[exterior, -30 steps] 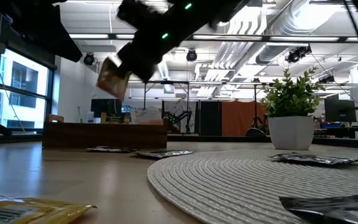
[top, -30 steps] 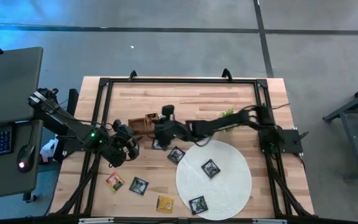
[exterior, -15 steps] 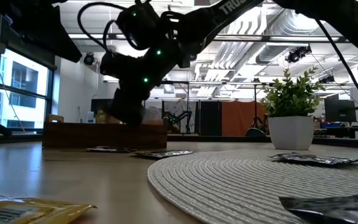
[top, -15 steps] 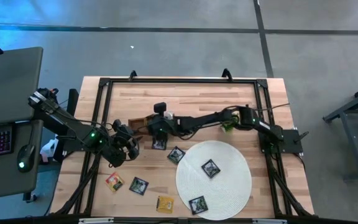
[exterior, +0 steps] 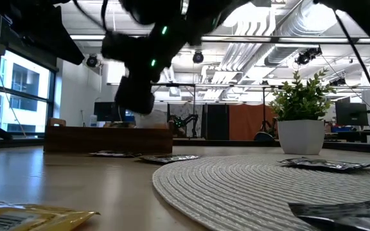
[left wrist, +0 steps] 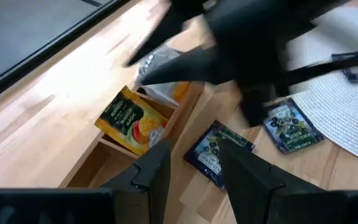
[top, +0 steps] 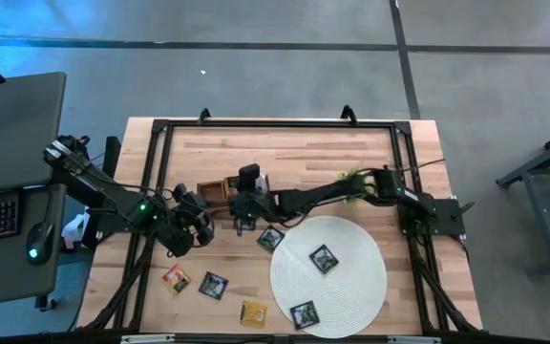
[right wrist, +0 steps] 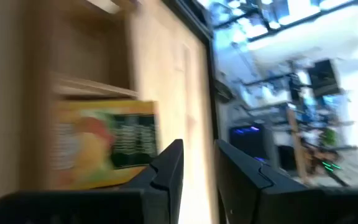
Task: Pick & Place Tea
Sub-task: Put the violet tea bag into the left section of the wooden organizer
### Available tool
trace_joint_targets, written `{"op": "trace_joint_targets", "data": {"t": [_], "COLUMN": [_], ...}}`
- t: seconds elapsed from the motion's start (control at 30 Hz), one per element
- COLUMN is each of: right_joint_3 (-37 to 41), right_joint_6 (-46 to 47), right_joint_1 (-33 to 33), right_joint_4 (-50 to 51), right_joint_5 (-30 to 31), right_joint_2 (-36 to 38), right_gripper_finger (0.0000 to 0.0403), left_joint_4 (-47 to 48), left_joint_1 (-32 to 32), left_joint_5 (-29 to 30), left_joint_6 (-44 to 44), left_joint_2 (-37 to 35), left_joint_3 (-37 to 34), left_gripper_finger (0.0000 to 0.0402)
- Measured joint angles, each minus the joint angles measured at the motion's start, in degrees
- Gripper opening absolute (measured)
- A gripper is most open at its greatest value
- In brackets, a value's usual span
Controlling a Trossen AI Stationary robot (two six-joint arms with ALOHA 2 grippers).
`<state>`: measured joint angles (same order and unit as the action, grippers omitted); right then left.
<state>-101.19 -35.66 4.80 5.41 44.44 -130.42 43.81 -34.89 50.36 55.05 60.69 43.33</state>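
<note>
My right gripper (top: pixel 244 203) hangs open just above the brown divided tray (top: pixel 216 191), touching nothing; the low view shows it raised over the tray (exterior: pixel 133 96). A yellow-and-green tea packet (left wrist: pixel 131 119) lies tilted in one tray compartment, also seen in the right wrist view as the packet (right wrist: pixel 101 152). My left gripper (left wrist: pixel 196 165) waits open at the tray's near-left side. Loose packets lie flat on the wood: two black ones (top: pixel 271 238) (left wrist: pixel 219 152), a red-green one (top: pixel 175 279), another black one (top: pixel 213 285) and a yellow one (top: pixel 253 312). Two black packets (top: pixel 324 258) sit on the round white mat (top: pixel 351 282).
A small green plant in a white pot (exterior: pixel 300 115) stands at the mat's far side, under my right arm (top: pixel 332 191). A black frame (top: pixel 275 124) borders the table. Bare wood lies along the far edge and near left of the mat.
My right gripper carried the yellow-and-green packet toward the tray, came down into it, let go and rose again. The packet now lies in the tray compartment. My left arm kept still.
</note>
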Motion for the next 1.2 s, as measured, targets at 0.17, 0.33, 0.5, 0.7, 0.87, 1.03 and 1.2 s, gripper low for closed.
{"op": "trace_joint_targets", "data": {"t": [0.17, 0.33, 0.5, 0.7, 0.87, 1.03, 1.2], "right_joint_3": [0.0, 0.0, 0.0, 1.3, 7.0, 14.5, 21.4], "right_joint_6": [15.7, 34.6, 44.1, 52.9, 56.3, 62.9, 64.2], "right_joint_1": [3.2, 5.3, 8.1, 12.6, 18.0, 23.4, 27.0], "right_joint_4": [14.5, 26.6, 33.5, 40.6, 39.8, 29.8, 16.9], "right_joint_5": [-15.3, -35.4, -45.4, -49.0, -57.2, -61.7, -59.8], "right_joint_2": [7.5, 15.0, 18.6, 18.8, 18.7, 18.7, 18.6], "right_gripper_finger": [0.0086, 0.0076, 0.0057, 0.0043, 0.0051, 0.0083, 0.0117], "left_joint_4": [-0.3, -0.4, -0.9, -1.0, -1.4, -2.7, -4.4], "left_joint_1": [0.0, 0.0, 0.0, 0.0, 0.0, 0.0, 0.0], "left_joint_5": [-0.1, -0.4, -0.5, -0.8, -1.4, -1.4, -1.5], "left_joint_6": [-0.8, -0.8, -0.8, -0.8, -0.7, -0.7, -0.7], "left_joint_2": [0.0, 0.0, 0.0, 0.0, 0.0, 0.0, 0.0], "left_joint_3": [0.0, 0.0, 0.0, 0.0, 0.0, 0.0, 0.0], "left_gripper_finger": [0.0135, 0.0135, 0.0135, 0.0135, 0.0135, 0.0135, 0.0135]}}
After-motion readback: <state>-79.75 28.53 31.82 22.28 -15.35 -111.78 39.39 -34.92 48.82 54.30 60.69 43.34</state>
